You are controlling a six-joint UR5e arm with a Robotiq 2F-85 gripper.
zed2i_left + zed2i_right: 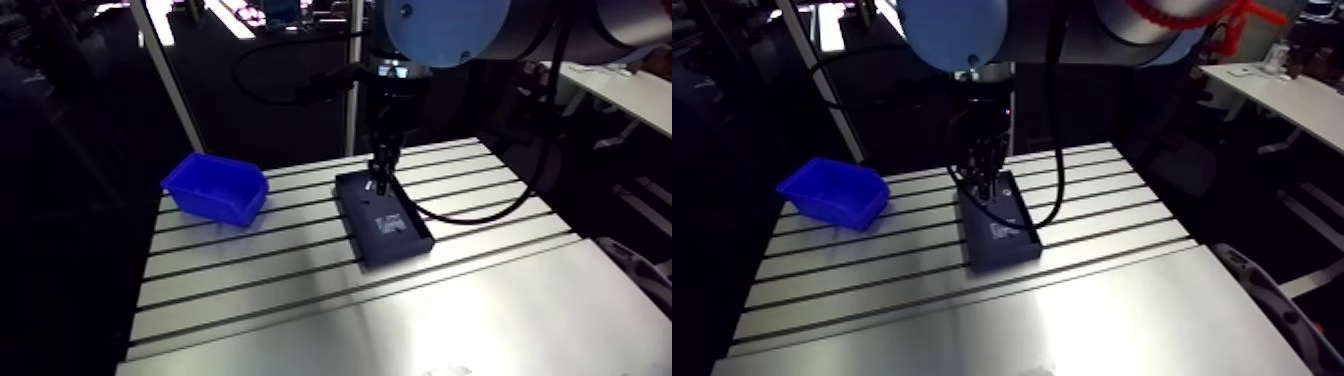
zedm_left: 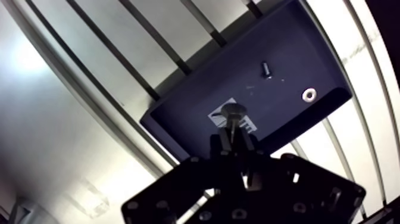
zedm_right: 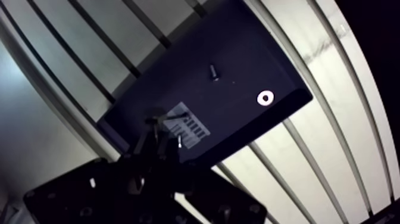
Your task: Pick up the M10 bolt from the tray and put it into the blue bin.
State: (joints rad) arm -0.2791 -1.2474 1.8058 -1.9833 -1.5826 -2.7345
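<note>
the claw is clamped on the m10 bolt, whose head protrudes past the fingertips, above the tray. grasp: done. remaining: transfer to the blue bin, well apart beside the claw, and release. count: one m10 bolt, one tray, one blue bin; ahead of the claw, one small screw and one washer.

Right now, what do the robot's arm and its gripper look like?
The arm has thick grey tube-shaped links and a round light-blue joint cap. Its wrist is black. The gripper is black too, with a wide flat body that has small screw holes, and two narrow fingers.
</note>
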